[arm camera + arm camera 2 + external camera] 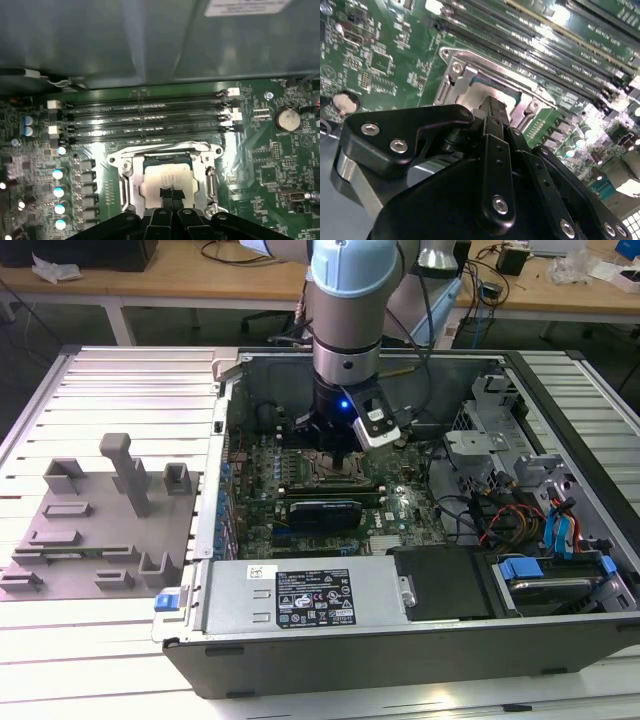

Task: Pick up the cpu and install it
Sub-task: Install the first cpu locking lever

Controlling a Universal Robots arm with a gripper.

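Directly under my claw (171, 196) lies the cpu (167, 181), flat in the middle of the socket frame (127, 165). In the first wrist view my two fingertips (165, 193) are close together, nearly touching each other, and they stand over the pale metal top of the chip. I judge that they press on it or are just above it; I cannot tell if there is contact. They do not hold the chip by its edges.

In the second wrist view the same narrow fingers (491, 112) point straight down into the frame, and the silvery top of the chip shows around them. The chip is square, so it has no long axis. Its sides run parallel to the frame and to the memory slots (145, 117), which lie just beyond the socket, toward the case wall.

In the exterior view my arm (348, 320) comes down vertically into the open computer case (420, 640), over the green motherboard (400, 510). Further away, on the worktop (120, 370) at the exterior view's left, stands a grey fixture (95, 530) with blocks and posts.
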